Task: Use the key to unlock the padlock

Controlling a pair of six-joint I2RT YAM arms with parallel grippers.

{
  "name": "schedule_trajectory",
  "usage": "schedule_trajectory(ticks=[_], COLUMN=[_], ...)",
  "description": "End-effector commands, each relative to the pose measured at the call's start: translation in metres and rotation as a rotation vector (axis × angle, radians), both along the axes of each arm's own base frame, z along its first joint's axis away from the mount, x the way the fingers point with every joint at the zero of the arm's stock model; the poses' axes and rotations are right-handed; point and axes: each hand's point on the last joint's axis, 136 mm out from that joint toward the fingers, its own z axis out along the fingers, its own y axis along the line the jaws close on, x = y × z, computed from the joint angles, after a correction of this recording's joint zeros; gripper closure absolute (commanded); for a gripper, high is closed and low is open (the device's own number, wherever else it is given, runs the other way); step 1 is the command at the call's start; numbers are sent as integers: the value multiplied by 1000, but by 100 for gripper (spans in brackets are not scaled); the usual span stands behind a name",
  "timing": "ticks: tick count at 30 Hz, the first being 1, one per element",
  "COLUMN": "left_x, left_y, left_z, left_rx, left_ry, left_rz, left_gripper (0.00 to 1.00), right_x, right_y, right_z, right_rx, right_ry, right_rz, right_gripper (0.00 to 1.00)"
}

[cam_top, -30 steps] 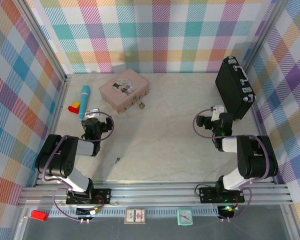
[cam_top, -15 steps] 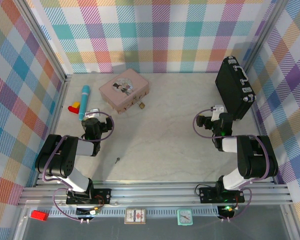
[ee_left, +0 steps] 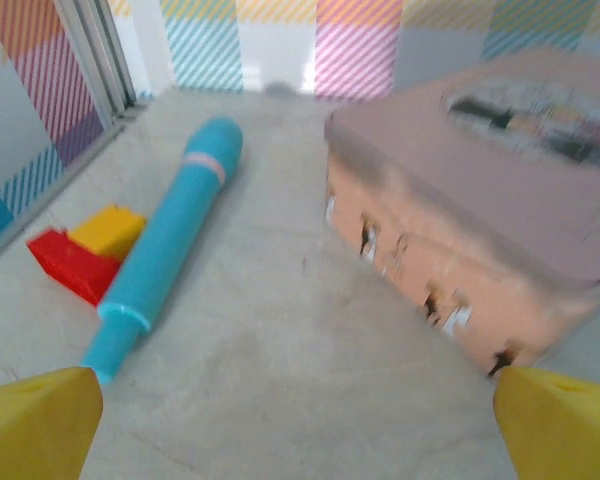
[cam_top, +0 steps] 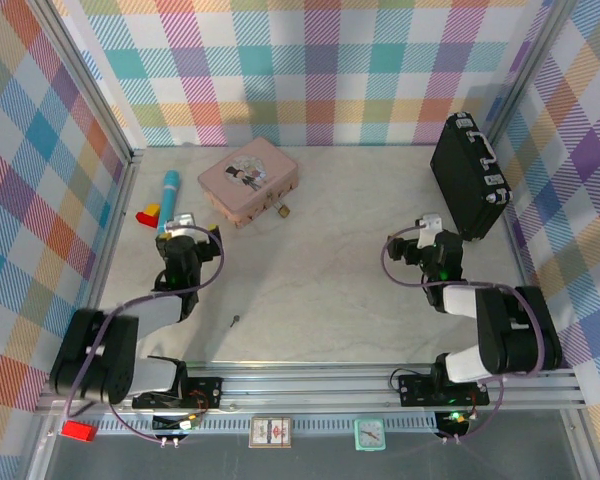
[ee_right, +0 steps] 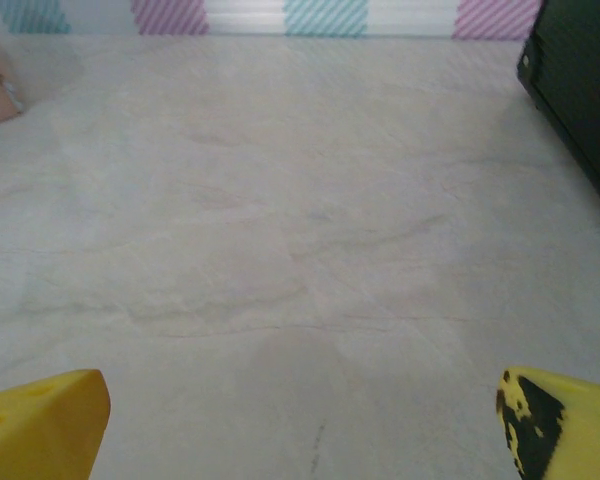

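The tiny brass padlock lies on the table just off the front right corner of the pink tin. The thin dark key lies alone on the near middle of the table, nearer to me than my left gripper. That gripper is open, its yellow fingertips wide apart over bare table, pointing between the teal cylinder and the pink tin. My right gripper is open too, with only marble between its fingertips, well to the right of the padlock.
A black case stands at the back right, its edge close to my right gripper. Red and yellow blocks sit left of the teal cylinder. Checked walls enclose the table on three sides.
My left arm has stretched out and carried its gripper a little farther toward the back; its wrist view is blurred. My right gripper has shifted slightly left. Padlock and key have not moved.
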Motion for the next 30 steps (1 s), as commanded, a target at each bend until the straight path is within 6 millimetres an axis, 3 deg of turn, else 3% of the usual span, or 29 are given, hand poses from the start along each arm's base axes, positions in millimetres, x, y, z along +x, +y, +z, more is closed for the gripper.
schedule_trajectory(ticks=[1, 4, 8, 11, 15, 18, 23, 26, 30], left_x=[-8, -14, -34, -53, -77, -90, -102, -108, -122], left_y=[1, -7, -10, -8, -21, -27, -42, -43, -34], left_z=[28, 56, 90, 105, 119, 136, 172, 178, 171], left_rx=[-29, -104, -246, -359, -416, -463, -487, -449, -386], left_ry=[41, 54, 52, 72, 147, 148, 88, 114, 168], left_rz=[33, -1, 4, 39, -32, -67, -189, -211, -186], left_gripper=[0, 0, 0, 0, 0, 0, 0, 0, 0], right_x=[-3, -15, -31, -39, -38, -40, -38, -39, -54], right_y=[14, 23, 31, 32, 29, 26, 51, 54, 83], right_z=[17, 30, 66, 87, 118, 122, 125, 116, 107], right_rx=[2, 41, 147, 206, 298, 467, 542, 521, 486], right_ry=[26, 42, 78, 146, 198, 289, 332, 428, 509], right_rz=[63, 100, 112, 89, 20, -94, 35, 27, 121], right_gripper=[1, 1, 1, 1, 1, 1, 1, 1, 1])
